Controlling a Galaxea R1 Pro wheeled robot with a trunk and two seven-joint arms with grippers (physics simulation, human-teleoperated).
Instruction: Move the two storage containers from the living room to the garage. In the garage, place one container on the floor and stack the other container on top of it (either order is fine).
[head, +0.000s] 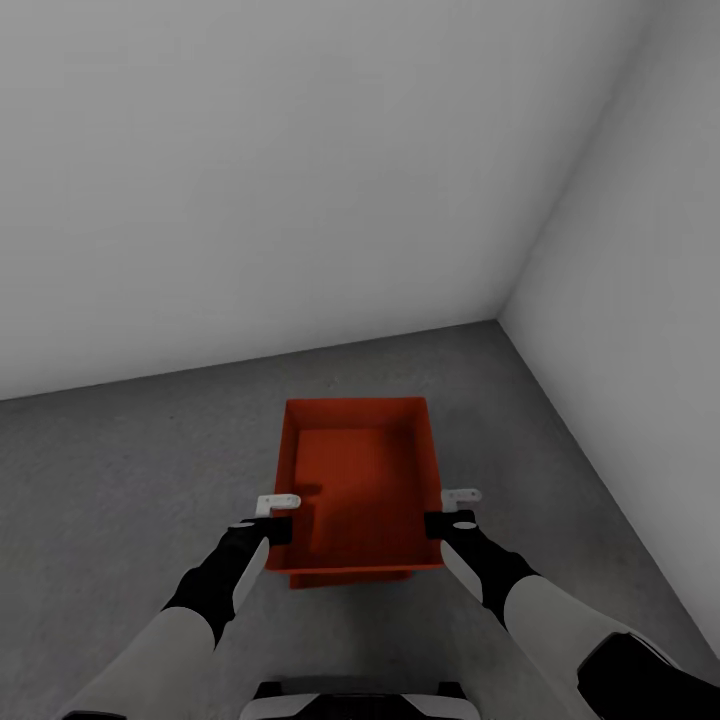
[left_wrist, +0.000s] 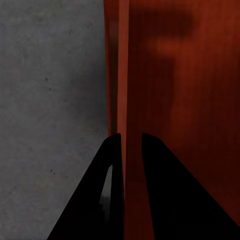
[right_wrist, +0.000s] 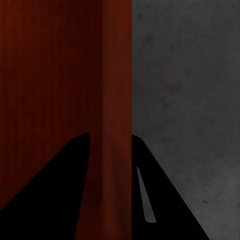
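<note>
Grey floor (head: 120, 480), container (head: 360, 480) between both grippers

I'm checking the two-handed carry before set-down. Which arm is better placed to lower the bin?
Neither alone: the left gripper and right gripper each clamp an opposite side wall of the container, so lower with both together.

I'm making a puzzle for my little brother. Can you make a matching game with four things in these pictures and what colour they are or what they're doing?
Things:
1. storage container
2. floor
3. walls
4. left gripper

Matches:
A. plain white
B. dark grey, mottled
C. orange-red, open on top
D. pinching a side wall of the bin

Pairs: 1-C, 2-B, 3-A, 4-D

The right gripper pinches the opposite wall the same way.
</note>
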